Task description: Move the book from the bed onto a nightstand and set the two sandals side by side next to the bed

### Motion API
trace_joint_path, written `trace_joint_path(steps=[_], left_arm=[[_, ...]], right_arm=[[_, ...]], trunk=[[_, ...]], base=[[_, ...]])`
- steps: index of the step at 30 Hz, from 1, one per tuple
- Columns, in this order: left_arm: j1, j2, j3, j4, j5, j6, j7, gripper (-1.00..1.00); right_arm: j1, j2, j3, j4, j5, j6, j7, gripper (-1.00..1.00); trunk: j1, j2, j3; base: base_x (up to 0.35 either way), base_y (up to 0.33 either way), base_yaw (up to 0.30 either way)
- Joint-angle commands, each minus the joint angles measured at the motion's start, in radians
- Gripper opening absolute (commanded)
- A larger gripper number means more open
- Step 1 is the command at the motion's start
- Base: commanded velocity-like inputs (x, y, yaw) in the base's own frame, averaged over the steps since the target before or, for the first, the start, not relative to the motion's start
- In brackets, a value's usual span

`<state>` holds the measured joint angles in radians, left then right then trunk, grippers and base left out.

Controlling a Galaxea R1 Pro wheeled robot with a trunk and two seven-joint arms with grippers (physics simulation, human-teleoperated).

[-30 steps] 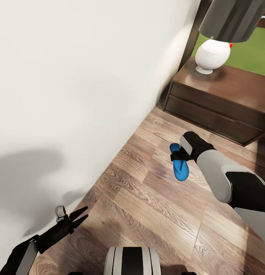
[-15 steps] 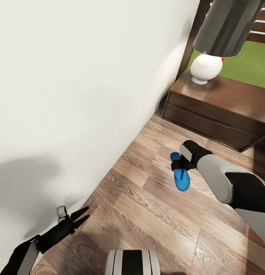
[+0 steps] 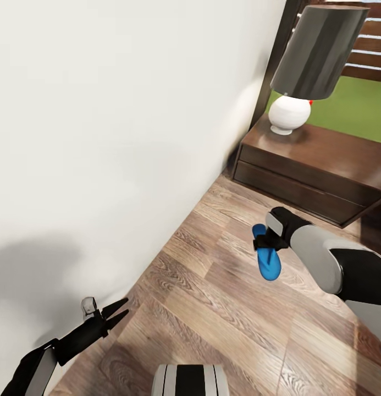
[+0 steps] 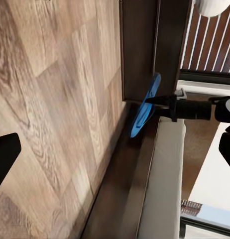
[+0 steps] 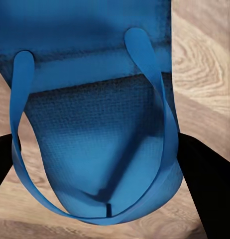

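Nearest to us, our left pincer (image 3: 117, 312) hangs low beside the wall (image 3: 102, 137), its two fingers spread apart with nothing between them. The white wall rises as a broad blank surface from there; the bed's frame is hard to make out in the head view.

Farther along the wooden floor (image 3: 212, 308), toward the bed's side, our right pincer (image 3: 265, 242) is closed on one blue sandal (image 3: 266, 259), gripping it near the strap end. The sole hangs above the floor, free of the boards. In the right wrist view the sandal (image 5: 102, 134) is so close that its edges are cut off.

Beyond the sandal, at the bed's head, stands the nightstand (image 3: 316, 165) carrying a lamp (image 3: 308, 71). Its drawers are shut.
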<state>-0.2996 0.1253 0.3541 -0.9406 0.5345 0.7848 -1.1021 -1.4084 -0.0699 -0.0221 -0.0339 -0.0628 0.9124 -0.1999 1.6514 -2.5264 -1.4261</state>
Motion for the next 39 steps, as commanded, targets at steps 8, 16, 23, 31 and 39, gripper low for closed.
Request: trace_joint_path(steps=[8, 16, 23, 31, 39], left_arm=[[0.0, 0.0, 0.0, 0.004, 0.004, 0.007, -0.001, 1.0], [-0.001, -0.002, 0.0, 0.007, 0.003, 0.005, 0.001, 1.0], [0.0, -0.019, -0.037, 0.008, 0.003, 0.001, 0.056, 1.0], [0.0, -0.041, -0.056, 0.008, 0.003, 0.001, 0.084, 1.0], [0.0, -0.056, -0.061, 0.008, 0.0, -0.005, 0.085, 1.0]], right_arm=[[-0.001, -0.007, -0.002, 0.0, -0.009, -0.001, -0.009, -1.0], [0.009, -0.028, -0.002, 0.0, -0.011, -0.005, -0.006, -1.0], [0.112, -0.034, -0.002, 0.001, -0.109, -0.06, -0.009, -1.0], [0.248, -0.038, -0.008, 0.002, -0.154, -0.086, -0.016, -1.0], [0.344, -0.109, -0.012, 0.062, -0.197, -0.241, -0.008, -1.0]], trunk=[[-0.004, 0.002, 0.03], [-0.007, 0.004, 0.061], [-0.01, 0.005, 0.088], [-0.014, 0.007, 0.119], [-0.018, 0.009, 0.15]], base=[[0.0, 0.0, 0.0], [0.0, 0.0, 0.0], [0.0, 0.0, 0.0], [0.0, 0.0, 0.0], [0.0, 0.0, 0.0]])
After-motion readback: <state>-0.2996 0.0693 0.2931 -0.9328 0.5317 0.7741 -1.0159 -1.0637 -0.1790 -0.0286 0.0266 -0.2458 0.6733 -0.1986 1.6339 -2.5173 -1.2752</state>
